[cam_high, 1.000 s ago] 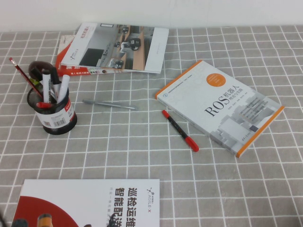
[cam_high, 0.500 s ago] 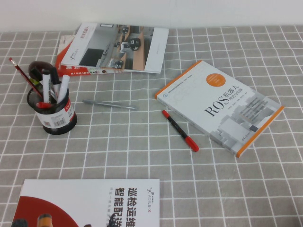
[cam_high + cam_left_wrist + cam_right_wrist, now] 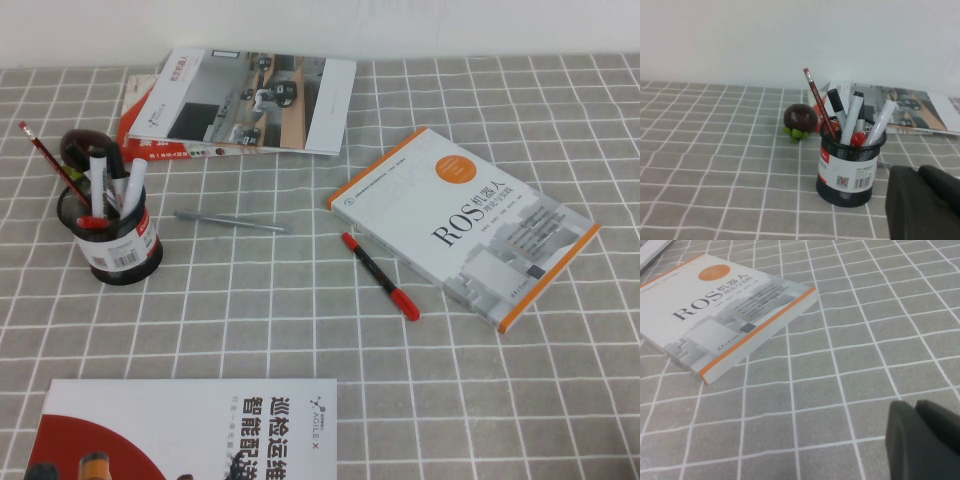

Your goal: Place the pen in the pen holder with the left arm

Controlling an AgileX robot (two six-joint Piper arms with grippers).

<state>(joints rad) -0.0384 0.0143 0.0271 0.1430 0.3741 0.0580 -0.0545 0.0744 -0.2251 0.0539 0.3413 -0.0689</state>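
The pen (image 3: 98, 182) is seen lying on the cloth, not in the pen holder (image 3: 122, 250) near the table's left edge. The left gripper (image 3: 922, 205) is held near the holder; the right gripper (image 3: 922, 440) above bare cloth. Both claws are closed.

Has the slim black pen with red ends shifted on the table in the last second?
No. The slim black pen lies just left of the ROS book, on the same grid squares as before.
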